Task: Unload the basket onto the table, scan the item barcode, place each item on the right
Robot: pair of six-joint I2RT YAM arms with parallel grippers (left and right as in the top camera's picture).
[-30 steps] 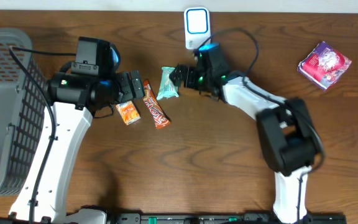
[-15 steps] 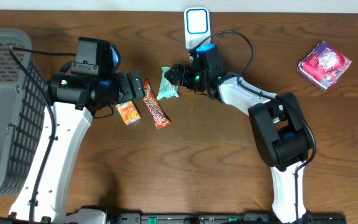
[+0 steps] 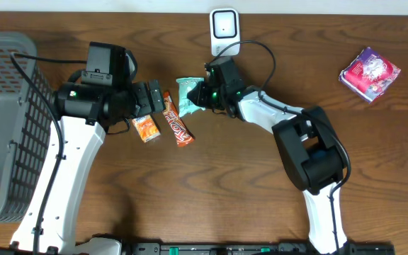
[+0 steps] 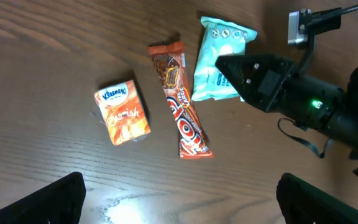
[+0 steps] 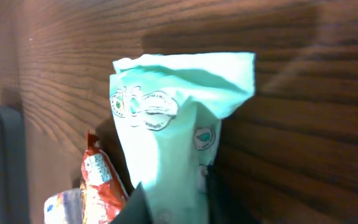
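A mint-green snack packet [image 3: 185, 95] lies behind the table's middle, seen close up in the right wrist view as the packet [image 5: 179, 124]. My right gripper [image 3: 199, 95] reaches in from the right and is shut on the packet's near end, its fingers [image 5: 135, 208] pinching the wrapper. The white barcode scanner [image 3: 224, 28] stands at the back edge, just behind the right arm. My left gripper [image 3: 154, 95] hovers open left of the snacks, nothing between its fingertips [image 4: 61, 193]. From the left wrist view the packet [image 4: 219, 59] shows with the right gripper's dark fingers over its lower right corner.
An orange-brown chocolate bar [image 3: 177, 122] and a small orange tissue pack [image 3: 146, 128] lie beside the packet. A grey plastic basket [image 3: 6, 106] fills the left edge. A pink packet [image 3: 370, 73] sits at the far right.
My right gripper slid left onto the mint-green packet and closed on it, nudging the packet slightly left. The left arm stayed still.
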